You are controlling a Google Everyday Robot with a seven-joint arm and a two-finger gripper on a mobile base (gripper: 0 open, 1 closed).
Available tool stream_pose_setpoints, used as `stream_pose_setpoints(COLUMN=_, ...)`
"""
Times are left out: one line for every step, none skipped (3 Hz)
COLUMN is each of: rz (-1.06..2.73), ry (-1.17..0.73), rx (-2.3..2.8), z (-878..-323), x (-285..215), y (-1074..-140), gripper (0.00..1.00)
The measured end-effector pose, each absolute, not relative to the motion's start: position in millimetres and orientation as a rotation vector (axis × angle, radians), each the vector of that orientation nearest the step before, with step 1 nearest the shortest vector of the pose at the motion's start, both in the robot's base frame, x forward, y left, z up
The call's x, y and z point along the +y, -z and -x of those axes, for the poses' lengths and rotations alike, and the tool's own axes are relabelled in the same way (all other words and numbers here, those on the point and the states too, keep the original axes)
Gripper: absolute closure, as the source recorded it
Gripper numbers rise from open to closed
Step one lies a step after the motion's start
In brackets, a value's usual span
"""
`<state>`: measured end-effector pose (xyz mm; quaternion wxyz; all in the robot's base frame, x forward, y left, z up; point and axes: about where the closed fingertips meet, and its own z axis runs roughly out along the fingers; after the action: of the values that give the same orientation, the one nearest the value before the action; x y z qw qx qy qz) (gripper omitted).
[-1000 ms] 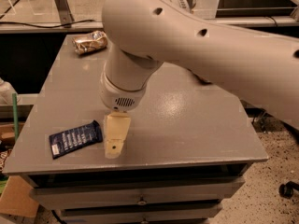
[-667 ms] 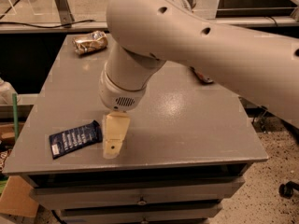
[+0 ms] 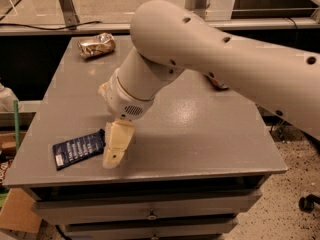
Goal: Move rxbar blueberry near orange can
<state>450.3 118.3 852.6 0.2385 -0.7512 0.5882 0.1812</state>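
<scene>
The rxbar blueberry (image 3: 80, 148), a flat navy wrapper with white lettering, lies at the table's front left. My gripper (image 3: 116, 149) hangs from the big beige arm just to the right of the bar, its cream fingers (image 3: 117, 144) reaching down to the tabletop at the bar's right end. The orange can (image 3: 218, 82) is almost wholly hidden behind the arm; only a small orange-red sliver shows at the right middle of the table.
A crumpled gold-and-brown foil bag (image 3: 96, 45) lies at the table's back left. The grey table (image 3: 200, 139) has drawers below its front edge. A cardboard box (image 3: 17, 211) and clutter stand on the floor at the left.
The arm has swung a little to the right. The gripper stays beside the bar's right end; the bar has not moved.
</scene>
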Motion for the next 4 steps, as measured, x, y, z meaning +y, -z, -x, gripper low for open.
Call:
stream_pose_setpoints(rz=2.023, ry=-0.535, rx=1.589, z=-453.4, x=133.5, y=-848.3, gripper=0.0)
stream_pose_setpoints(rz=2.003, ry=-0.516, rx=1.617, z=-456.4, x=145.8, y=-831.2, gripper=0.0)
stream_pose_setpoints(rz=1.981, ry=-0.499, rx=1.662, z=-457.9, x=147.4, y=-810.9, gripper=0.0)
stream_pose_setpoints(rz=1.955, ry=-0.493, rx=1.699, z=-457.9, x=145.0, y=-801.2, gripper=0.16)
